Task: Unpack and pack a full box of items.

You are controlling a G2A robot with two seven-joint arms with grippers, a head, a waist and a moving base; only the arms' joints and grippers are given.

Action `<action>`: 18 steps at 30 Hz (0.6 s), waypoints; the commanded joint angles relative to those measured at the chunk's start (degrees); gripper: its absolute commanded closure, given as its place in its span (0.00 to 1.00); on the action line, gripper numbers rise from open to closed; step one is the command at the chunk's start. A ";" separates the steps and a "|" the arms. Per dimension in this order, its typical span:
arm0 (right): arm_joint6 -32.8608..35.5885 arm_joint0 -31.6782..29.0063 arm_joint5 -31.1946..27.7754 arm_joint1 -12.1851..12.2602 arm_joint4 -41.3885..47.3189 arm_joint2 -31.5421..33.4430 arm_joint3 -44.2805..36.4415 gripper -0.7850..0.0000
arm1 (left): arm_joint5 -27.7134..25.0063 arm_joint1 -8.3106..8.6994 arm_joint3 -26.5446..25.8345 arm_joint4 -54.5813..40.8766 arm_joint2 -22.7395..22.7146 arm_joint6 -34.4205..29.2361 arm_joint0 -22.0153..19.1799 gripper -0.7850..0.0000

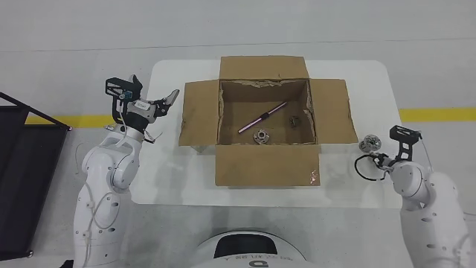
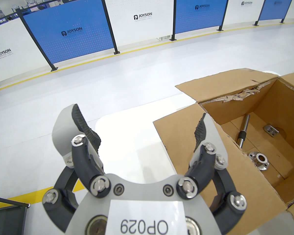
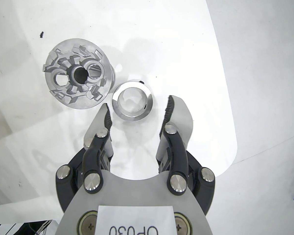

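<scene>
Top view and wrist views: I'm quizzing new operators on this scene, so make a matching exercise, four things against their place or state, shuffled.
Things:
1. long metal rod
2. plain silver metal ring
3. left gripper
4. brown cardboard box

Places or states:
A. flaps spread open, middle of the white table
B. open and empty, beside the box
C. lying on the box floor
D. on the table at the right gripper's open fingertips

Pairs: 1-C, 2-D, 3-B, 4-A
</scene>
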 commanded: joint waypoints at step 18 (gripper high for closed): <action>-10.43 -26.22 -26.01 -3.19 53.75 21.59 -28.42 0.00 | 0.00 0.00 0.00 0.00 0.00 0.00 0.00 0.00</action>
